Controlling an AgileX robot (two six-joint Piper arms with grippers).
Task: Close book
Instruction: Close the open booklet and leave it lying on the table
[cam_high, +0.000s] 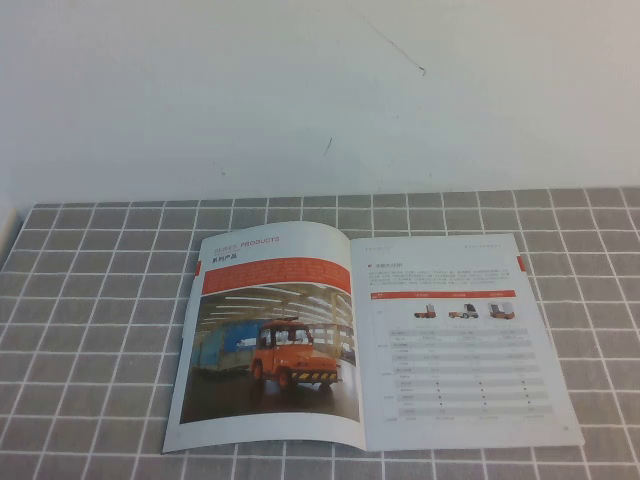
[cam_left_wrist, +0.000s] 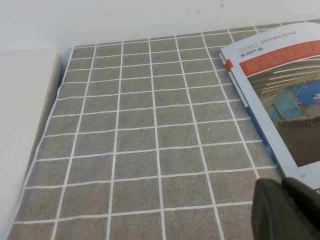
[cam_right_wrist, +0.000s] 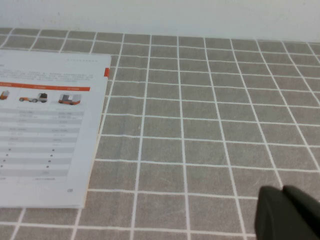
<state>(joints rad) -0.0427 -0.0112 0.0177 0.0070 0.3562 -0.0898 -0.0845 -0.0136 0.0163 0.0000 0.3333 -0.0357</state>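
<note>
A thin book (cam_high: 365, 338) lies open and flat on the grey checked cloth in the high view. Its left page (cam_left_wrist: 280, 87) carries an orange truck photo under a red band, and its right page (cam_right_wrist: 42, 135) carries a product table. Neither arm shows in the high view. My left gripper (cam_left_wrist: 282, 187) hangs shut just off the book's near left corner, holding nothing. My right gripper (cam_right_wrist: 283, 192) is shut too, over bare cloth well to the right of the book.
The grey cloth with white grid lines (cam_high: 90, 330) covers the table up to a white back wall (cam_high: 320, 90). A white raised edge (cam_left_wrist: 22, 130) borders the cloth on the far left side.
</note>
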